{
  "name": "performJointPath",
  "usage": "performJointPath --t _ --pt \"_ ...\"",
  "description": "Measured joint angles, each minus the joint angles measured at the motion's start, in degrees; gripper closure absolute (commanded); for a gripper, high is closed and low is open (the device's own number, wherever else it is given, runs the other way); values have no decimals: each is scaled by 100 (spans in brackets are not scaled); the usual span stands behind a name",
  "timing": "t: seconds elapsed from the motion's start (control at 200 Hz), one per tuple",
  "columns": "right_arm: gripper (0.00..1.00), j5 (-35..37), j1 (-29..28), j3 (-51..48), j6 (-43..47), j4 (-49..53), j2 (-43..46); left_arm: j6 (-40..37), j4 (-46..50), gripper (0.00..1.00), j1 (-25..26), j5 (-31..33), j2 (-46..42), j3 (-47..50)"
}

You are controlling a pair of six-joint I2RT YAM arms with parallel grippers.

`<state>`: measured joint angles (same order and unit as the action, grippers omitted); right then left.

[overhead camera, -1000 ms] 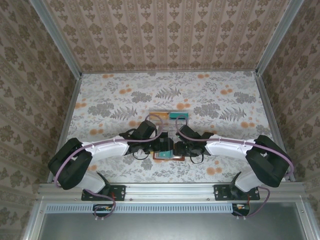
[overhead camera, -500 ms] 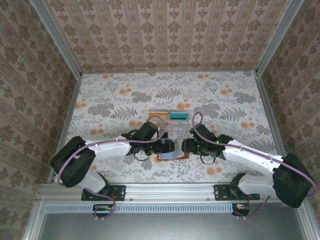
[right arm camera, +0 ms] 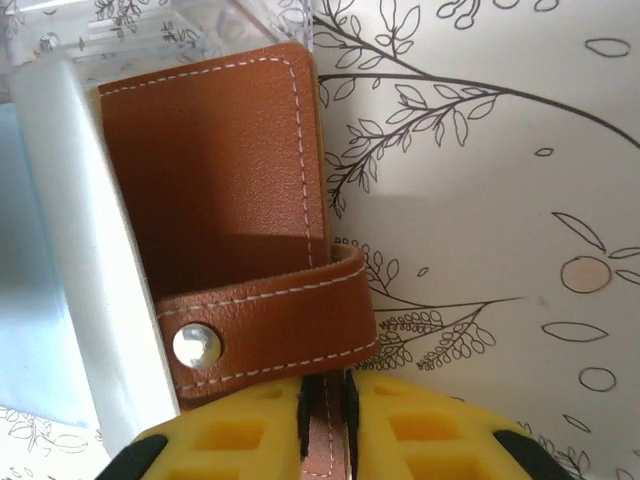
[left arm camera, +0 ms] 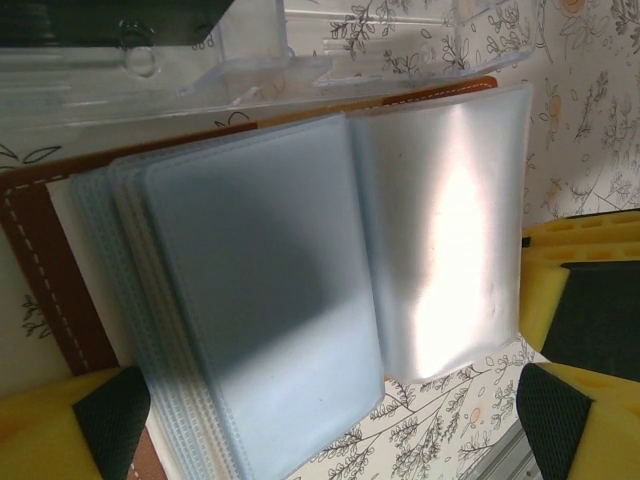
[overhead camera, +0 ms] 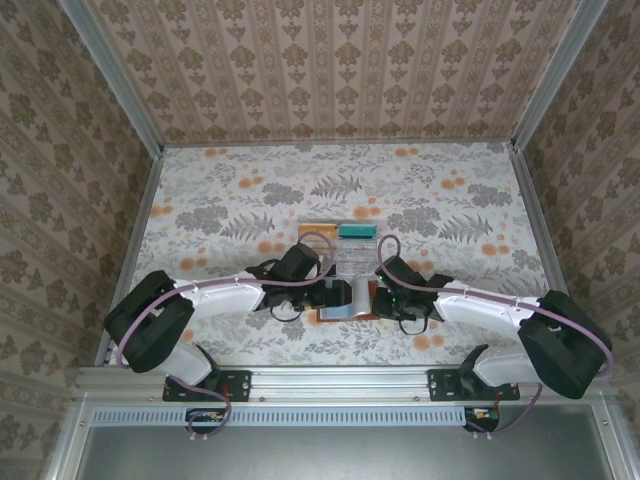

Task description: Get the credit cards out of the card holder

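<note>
Since half a second ago the right arm has pulled its elbow back in and its gripper (right arm camera: 325, 420) has slid a little toward 3 o'clock, closing up on the wallet (right arm camera: 215, 170); the left arm has barely stirred. In the right wrist view the two yellow fingers (right arm camera: 420, 430) stand almost pressed together at 6 o'clock, with a thin strip of brown leather pinched in the slit between them (the edge of the wallet's cover, as far as the frame's edge lets me tell). A strap wraps round the wallet's brown cover and carries a shiny snap (right arm camera: 197, 346) at its 9 o'clock end. The left gripper (left arm camera: 332, 415) is spread wide, one yellow finger at 7 o'clock and the other at 4 o'clock in its wrist view, and the wallet's grey-blue sleeves (left arm camera: 260, 300) lie fanned open between them. From above, the wallet lies open on the flowered table (overhead camera: 230, 200) near its 6 o'clock edge, with the left gripper at its 9 o'clock side and the right at 3 o'clock. A clear tray (overhead camera: 355, 262) sits just beside the wallet at 12 o'clock. A teal card (overhead camera: 357, 231) lies at the tray's far end and an orange card (overhead camera: 318, 228) at about 11 o'clock from the tray; whether either rests inside the tray I cannot tell.
</note>
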<state>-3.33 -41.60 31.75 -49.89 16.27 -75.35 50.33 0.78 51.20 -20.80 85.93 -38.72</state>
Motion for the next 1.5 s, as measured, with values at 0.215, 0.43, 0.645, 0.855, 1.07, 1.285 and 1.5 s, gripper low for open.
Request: performJointPath --t 0.215,0.43,0.645,0.855,1.07,1.285,1.5 --pt "79 -31 0 -22 0 -68 -105 2 -4 2 20 0 39 -35" --pt "79 -37 11 -26 0 -76 -107 0 59 3 39 48 59 -81" --pt "82 -59 11 -26 2 -109 -107 -66 745 2 92 442 -275 -271" --pt "83 -59 11 -26 2 -114 -107 -111 890 3 90 516 -413 -446" --pt "83 -59 11 -26 2 -116 -107 -109 750 3 90 356 -26 -457" --pt "83 -59 11 -26 2 -116 -107 -105 522 4 92 234 107 -457" --pt "83 -61 11 -39 0 -140 -107 -105 476 4 96 201 107 -457"
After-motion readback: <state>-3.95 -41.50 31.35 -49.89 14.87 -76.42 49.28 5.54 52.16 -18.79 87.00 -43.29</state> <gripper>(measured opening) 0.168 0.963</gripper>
